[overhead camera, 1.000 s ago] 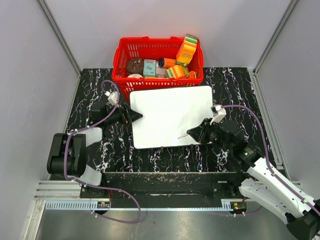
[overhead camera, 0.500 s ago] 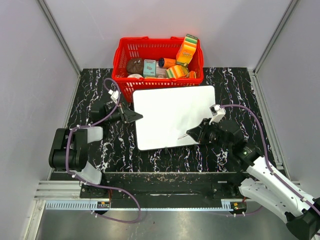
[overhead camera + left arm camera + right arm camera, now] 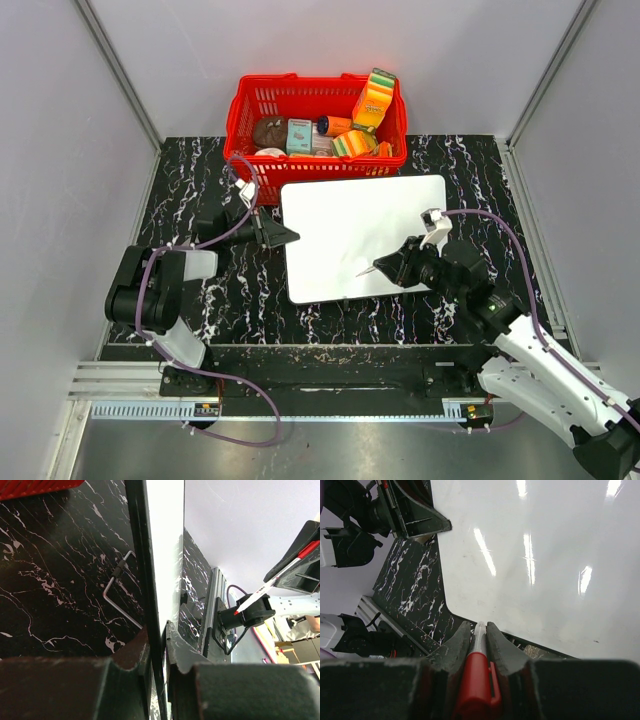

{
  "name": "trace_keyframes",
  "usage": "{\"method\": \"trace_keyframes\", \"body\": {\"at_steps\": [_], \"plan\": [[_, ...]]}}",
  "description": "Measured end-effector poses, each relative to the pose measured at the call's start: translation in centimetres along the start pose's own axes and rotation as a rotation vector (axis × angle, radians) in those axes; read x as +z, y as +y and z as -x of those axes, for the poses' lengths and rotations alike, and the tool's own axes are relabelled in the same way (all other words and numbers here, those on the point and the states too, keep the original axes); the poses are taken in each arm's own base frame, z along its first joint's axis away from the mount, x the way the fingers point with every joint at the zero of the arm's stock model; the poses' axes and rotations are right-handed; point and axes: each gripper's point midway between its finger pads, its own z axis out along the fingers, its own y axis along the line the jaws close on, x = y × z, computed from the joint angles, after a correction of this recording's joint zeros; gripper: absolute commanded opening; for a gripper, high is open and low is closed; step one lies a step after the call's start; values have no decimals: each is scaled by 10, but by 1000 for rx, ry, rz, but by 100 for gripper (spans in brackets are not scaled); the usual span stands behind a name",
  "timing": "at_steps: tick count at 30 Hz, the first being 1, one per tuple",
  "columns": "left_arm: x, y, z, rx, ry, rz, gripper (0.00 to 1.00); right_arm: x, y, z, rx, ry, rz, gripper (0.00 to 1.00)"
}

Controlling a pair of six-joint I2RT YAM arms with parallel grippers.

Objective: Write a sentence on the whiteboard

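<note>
We found the left gripper (image 3: 285, 236) pinched onto the left edge of the whiteboard (image 3: 370, 225), which stood propped at a tilt on the black marbled table (image 3: 480, 170) just before the red basket (image 3: 250, 110). The right gripper (image 3: 392, 267) was clamped on a red marker (image 3: 478, 675), its tip over the board's near part.

Bright, even overhead light; streaky glare on the whiteboard (image 3: 530, 555); wrist-view foregrounds blurred.

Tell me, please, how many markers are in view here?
1: a red marker clamped in the right claw, its tip over the near part of the whiteboard. Others may lie hidden in the red basket.
</note>
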Motion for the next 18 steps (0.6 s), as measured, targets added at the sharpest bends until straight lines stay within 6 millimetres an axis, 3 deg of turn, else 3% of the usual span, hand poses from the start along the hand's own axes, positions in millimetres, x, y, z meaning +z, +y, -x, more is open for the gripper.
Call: {"method": "trace_keyframes", "body": {"at_steps": [9,18], "plan": [[2,3,-13,-26,11,18,0,-1,7,17,-71,-37,15,0],[9,-6,-20,0,24,38,0,21,14,42,-153,-82,20,0]]}}
